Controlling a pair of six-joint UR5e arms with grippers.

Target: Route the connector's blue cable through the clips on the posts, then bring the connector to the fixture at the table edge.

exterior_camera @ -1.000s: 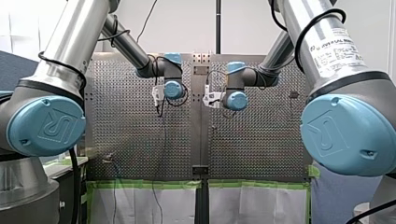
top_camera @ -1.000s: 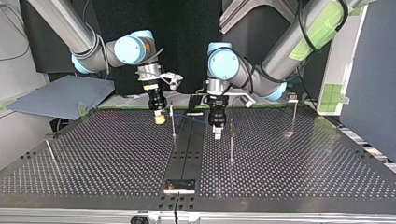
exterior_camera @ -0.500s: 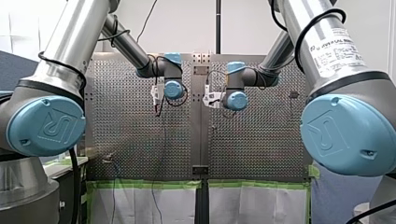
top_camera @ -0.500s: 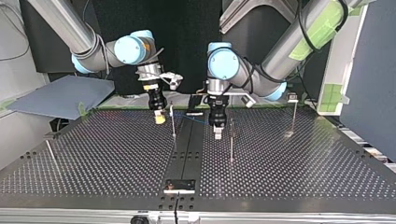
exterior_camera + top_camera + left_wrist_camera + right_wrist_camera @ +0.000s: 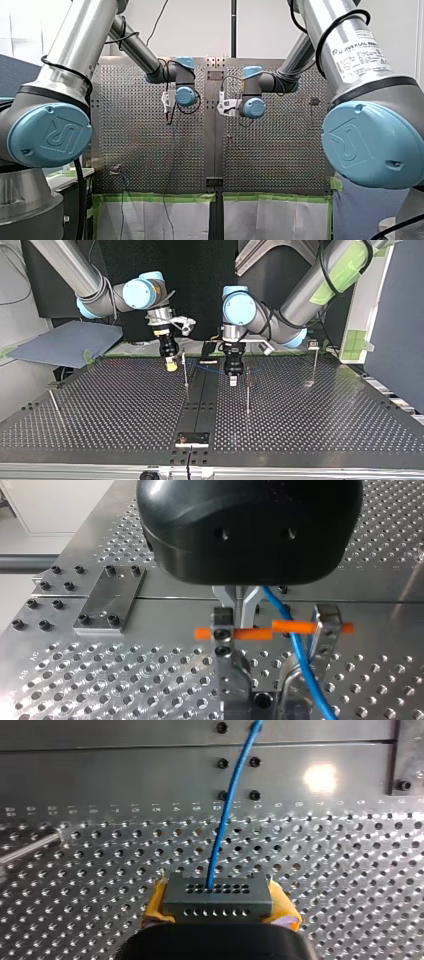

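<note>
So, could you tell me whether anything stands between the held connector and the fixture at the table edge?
Nothing visible does: bare table lies between the connector and the fixture, though one post stands close beside that line.

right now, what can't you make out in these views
Whether my left gripper holds the cable: left wrist view, the cable passes close by its fingers.
Cable's far end: right wrist view, cut off by the edge.
Connector: front view, hidden behind my right wrist.
Whether the cable sits in a clip: top view, too thin to see.
</note>
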